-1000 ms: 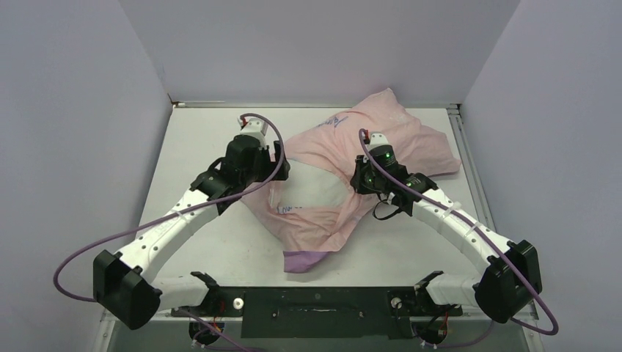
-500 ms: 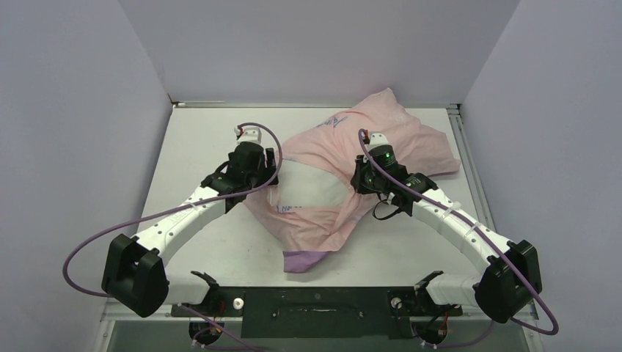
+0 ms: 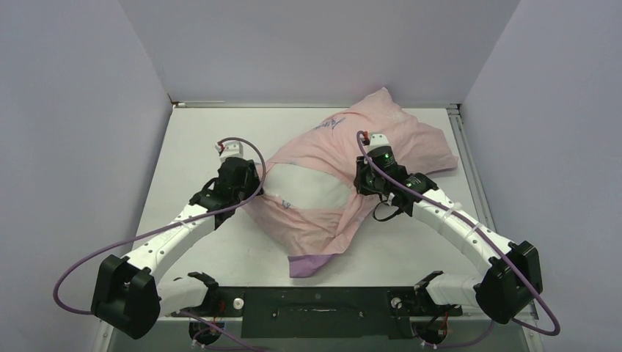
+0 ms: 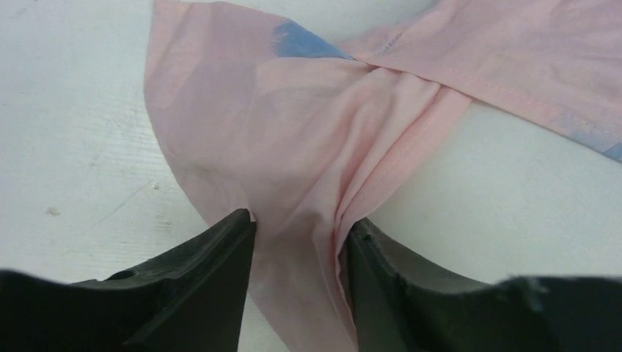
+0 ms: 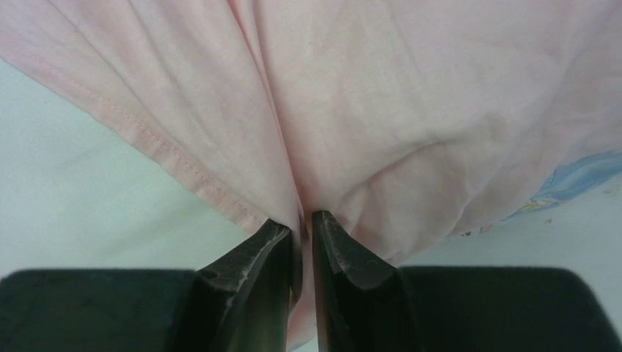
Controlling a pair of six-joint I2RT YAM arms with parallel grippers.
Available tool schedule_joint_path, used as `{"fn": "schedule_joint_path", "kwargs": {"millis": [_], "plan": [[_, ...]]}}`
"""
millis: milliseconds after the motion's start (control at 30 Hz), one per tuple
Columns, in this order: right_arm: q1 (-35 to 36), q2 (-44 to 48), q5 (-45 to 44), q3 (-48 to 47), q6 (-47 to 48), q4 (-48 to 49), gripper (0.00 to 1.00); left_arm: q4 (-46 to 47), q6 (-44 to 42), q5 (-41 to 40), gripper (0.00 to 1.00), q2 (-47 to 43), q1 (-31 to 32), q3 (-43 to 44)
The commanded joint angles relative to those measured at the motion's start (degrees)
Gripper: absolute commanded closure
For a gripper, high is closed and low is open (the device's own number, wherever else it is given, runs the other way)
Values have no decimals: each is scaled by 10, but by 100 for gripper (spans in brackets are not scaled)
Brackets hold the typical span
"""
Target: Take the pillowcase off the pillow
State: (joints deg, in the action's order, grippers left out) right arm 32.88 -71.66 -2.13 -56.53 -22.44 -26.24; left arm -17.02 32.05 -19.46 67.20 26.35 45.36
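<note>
The pillowcase (image 3: 345, 147) is spread, pale pink side up, from the middle of the table (image 3: 198, 132) toward the upper right of the overhead view. A purple flap (image 3: 309, 265) of it is turned out at the lower centre. The pillow (image 3: 312, 187) is seen only as a white patch through the open mouth of the cover, in the middle of that view. The plump bulk toward the upper right is covered by pink cloth.

The removal is judged to be at an early to middle stage. The mouth has been drawn open and part of the cushion bared, but most of it is thought to be inside. The cover has yet to be drawn clear of the far end.

The left gripper (image 4: 297, 235) is at the left rim of the opening. A gathered fold of pink cloth runs between its fingers, which stand a moderate way apart with the bunch filling the gap. The cloth is pulled into taut creases leading away from them, so it is taken to be gripped. Blue writing (image 4: 304, 40) is seen on the cloth farther up that view.

The right gripper (image 5: 302, 220) is at the right rim of the opening. Its fingers are almost together, with a thin fold of the cover pinched between the tips beside a stitched hem.
</note>
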Motion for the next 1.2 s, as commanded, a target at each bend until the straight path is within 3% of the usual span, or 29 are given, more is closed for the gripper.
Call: {"fn": "schedule_joint_path", "kwargs": {"millis": [0,267,400,667,1000,1167], "plan": [[19,23,-27,-39,29,-32,81,33,30,40,55,-11,-7,-37],[118,-20,-37,-179,69,-69,46,78,53,78,75,-54,-7,-108],[179,-82,-47,-258,84,-79,35,97,60,86,83,-71,-8,-132],[238,-210,-13,-342,88,-50,23,147,72,109,100,-89,-9,-174],[238,-327,-60,-388,63,-28,2,214,95,121,100,-123,-9,-231],[241,-371,-90,-405,63,-43,10,244,112,122,100,-140,-9,-263]]}}
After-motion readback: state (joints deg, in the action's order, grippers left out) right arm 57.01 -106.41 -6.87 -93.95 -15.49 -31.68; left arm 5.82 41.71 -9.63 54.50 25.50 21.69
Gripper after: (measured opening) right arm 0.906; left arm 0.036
